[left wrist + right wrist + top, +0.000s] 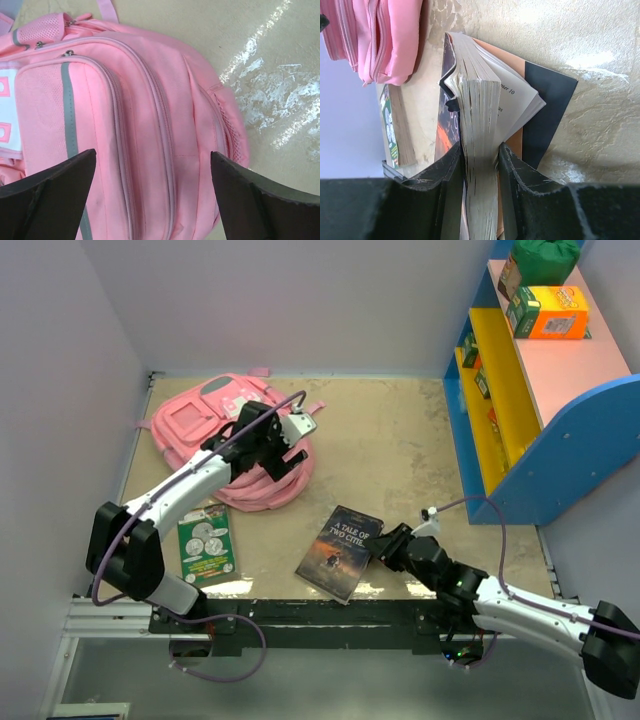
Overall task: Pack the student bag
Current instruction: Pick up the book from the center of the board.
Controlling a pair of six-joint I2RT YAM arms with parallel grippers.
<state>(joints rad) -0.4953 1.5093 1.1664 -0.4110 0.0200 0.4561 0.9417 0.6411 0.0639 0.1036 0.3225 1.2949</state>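
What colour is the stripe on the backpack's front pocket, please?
The stripe is grey; left wrist view.

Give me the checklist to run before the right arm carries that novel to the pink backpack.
1. Right hand on the novel: ok, fingers press both sides of the page block.
2. Whole novel gripped: not ok, back cover and some pages splay outside the fingers.
3. Student bag open to receive: not ok, zips in the left wrist view look closed.
4. Left hand free: ok, open above the bag, holding nothing.
5. Green book off the path: ok, it lies by the left arm.
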